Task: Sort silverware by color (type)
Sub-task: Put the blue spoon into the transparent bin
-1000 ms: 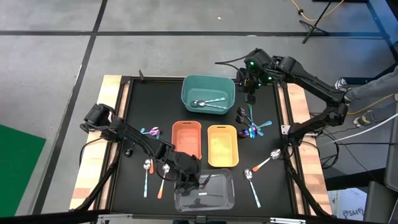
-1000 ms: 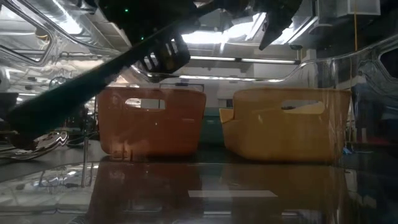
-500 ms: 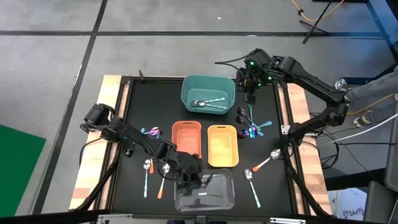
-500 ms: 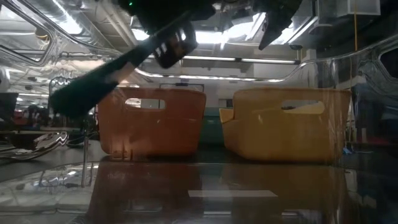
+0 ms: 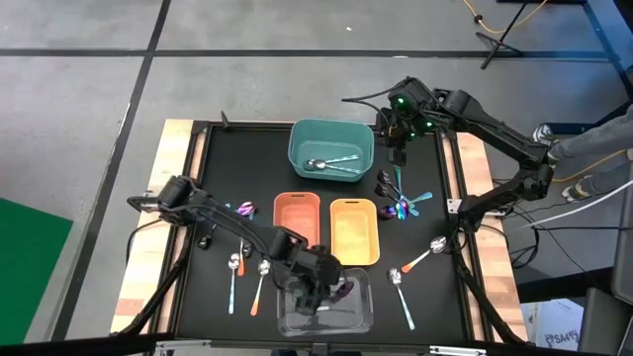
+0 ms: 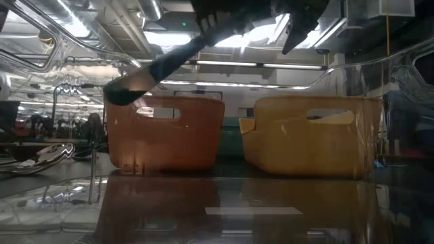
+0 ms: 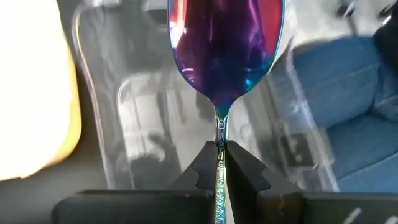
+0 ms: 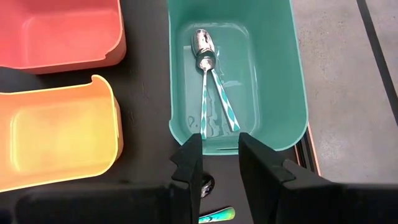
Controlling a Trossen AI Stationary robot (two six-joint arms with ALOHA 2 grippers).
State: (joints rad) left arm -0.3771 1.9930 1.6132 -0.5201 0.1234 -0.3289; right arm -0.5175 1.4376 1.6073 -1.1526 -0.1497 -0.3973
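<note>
Iridescent spoon is pinched by its handle in the left claw, bowl jutting forward over the clear bin at the surface's near edge. Right claw hovers spread beside the teal bin. No writing is readable.

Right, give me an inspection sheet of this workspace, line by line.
Surface: black table mat on wooden top.
Job's things: two teal-handled spoons in teal plastic bin; iridescent purple-teal spoon over clear plastic bin; other spoons loose on the mat.
Clutter: empty orange bin and yellow bin.
Grippers: left gripper shut on iridescent spoon; right gripper open beside teal bin.
Cables: yellow cable on floor.
Surroundings: grey floor; green mat at left, person at right.
</note>
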